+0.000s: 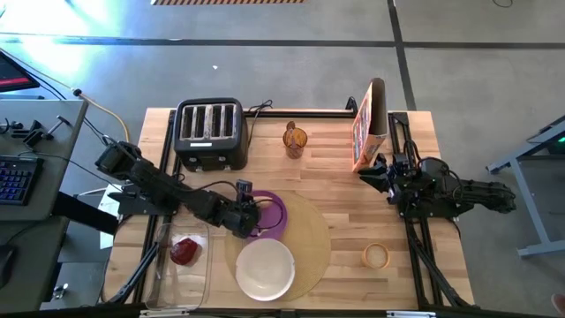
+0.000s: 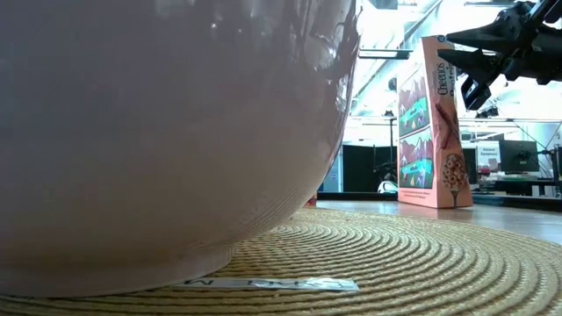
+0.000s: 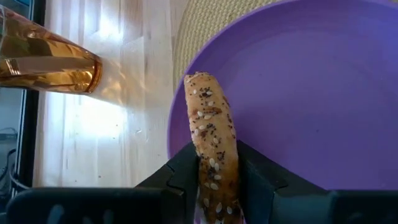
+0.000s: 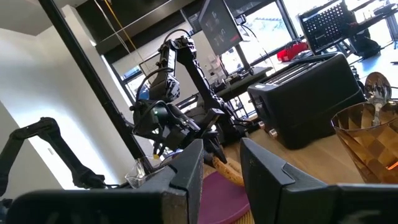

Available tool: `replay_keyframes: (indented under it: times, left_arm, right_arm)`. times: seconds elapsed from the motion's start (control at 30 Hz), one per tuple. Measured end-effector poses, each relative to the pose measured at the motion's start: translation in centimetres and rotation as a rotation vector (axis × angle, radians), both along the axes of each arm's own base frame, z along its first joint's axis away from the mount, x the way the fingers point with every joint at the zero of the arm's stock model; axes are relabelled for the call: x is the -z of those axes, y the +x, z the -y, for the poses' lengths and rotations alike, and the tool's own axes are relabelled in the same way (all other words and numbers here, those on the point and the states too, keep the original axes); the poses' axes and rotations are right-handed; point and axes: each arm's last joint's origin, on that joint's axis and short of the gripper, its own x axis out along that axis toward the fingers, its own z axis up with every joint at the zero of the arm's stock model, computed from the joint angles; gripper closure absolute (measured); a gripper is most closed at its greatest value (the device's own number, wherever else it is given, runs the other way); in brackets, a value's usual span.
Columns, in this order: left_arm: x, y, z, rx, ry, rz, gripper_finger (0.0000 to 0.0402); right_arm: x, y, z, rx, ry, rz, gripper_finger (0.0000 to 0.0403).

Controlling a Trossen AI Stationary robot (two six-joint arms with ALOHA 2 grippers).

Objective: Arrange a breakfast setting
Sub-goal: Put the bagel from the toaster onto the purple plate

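A round tan placemat (image 1: 305, 238) lies on the wooden table. On it are a purple plate (image 1: 275, 212) and a white bowl (image 1: 265, 268), which fills the low view (image 2: 176, 132). My left gripper (image 1: 247, 215) is over the plate's left part, shut on a seeded bagel piece (image 3: 210, 134). A toasted bagel ring (image 1: 376, 256) lies flat on the table at the right. A dark red food piece (image 1: 185, 250) lies in a clear container (image 1: 168, 278). A metal spoon (image 4: 376, 87) stands in an amber cup (image 1: 295, 140). My right gripper (image 1: 375, 172) is open and empty beside a cereal box (image 1: 371, 124). My left gripper pinches the seeded bagel piece by its two flat faces (image 3: 214, 171) between its two fingers (image 3: 185, 169). The piece stands on edge and sticks out past the fingertips over the purple plate (image 3: 298, 93). Whether it touches the plate, I cannot tell.
A black four-slot toaster (image 1: 210, 132) stands at the far left of the table. The cereal box stands upright at the far right (image 2: 435, 123). Bare table lies between the placemat and the bagel ring.
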Motion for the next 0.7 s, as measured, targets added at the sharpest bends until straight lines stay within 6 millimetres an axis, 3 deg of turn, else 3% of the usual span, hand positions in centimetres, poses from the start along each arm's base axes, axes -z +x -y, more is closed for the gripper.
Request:
replay_keyframes:
  times: [0.33,0.7]
  left_arm:
    - [0.07,-0.02,0.16,0.021,-0.050,-0.017,0.0276]
    - [0.17,-0.05,0.39,0.039,-0.133,-0.039,0.0266]
  right_arm:
    - [0.00,0.00,0.00,0.000,0.000,0.000,0.0313]
    - [0.00,0.00,0.00,0.000,0.000,0.000,0.0313]
